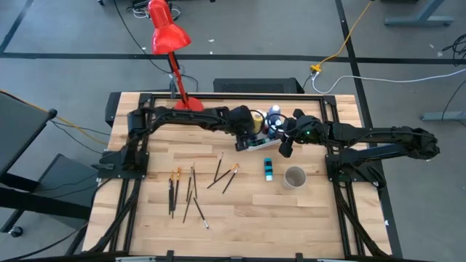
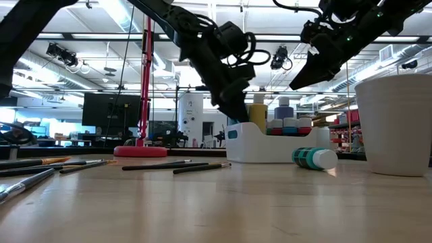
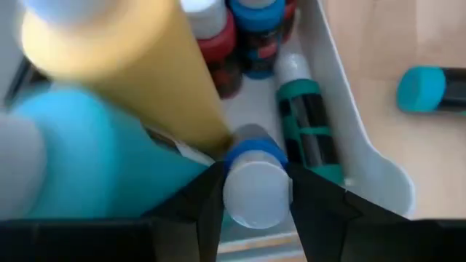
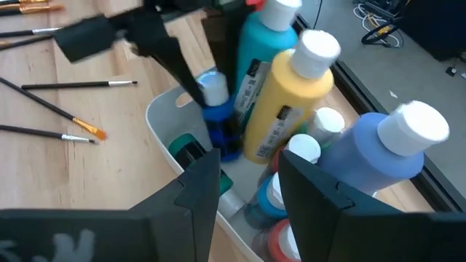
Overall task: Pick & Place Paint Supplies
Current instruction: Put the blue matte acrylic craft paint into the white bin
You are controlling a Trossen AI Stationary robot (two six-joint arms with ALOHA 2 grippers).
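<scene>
A white caddy (image 1: 256, 145) on the table's far middle holds upright paint bottles, among them a tall yellow one (image 4: 287, 109), a tall teal one (image 4: 258, 51) and a big blue one (image 4: 378, 153). A teal bottle (image 3: 306, 124) lies on the caddy's floor. My left gripper (image 1: 246, 138) reaches down into the caddy, shut on a small blue bottle with a white cap (image 4: 216, 109). My right gripper (image 4: 251, 193) hovers open above the caddy's right part, holding nothing. Another teal bottle (image 1: 269, 170) lies on its side on the table. Several brushes (image 1: 193, 185) lie flat at the near left. My left gripper pinches the small blue bottle at its white cap (image 3: 255, 191) between its two fingers, one on each side. The fingers slant down from the table's left. The bottle stands about upright inside the caddy beside the yellow bottle; whether its base rests on the floor I cannot tell.
A white cup (image 1: 294, 177) stands right of the lying teal bottle. A red desk lamp (image 1: 169, 36) rises from its base (image 1: 188, 104) at the table's far edge. Bare wood lies between the brushes and the lying teal bottle.
</scene>
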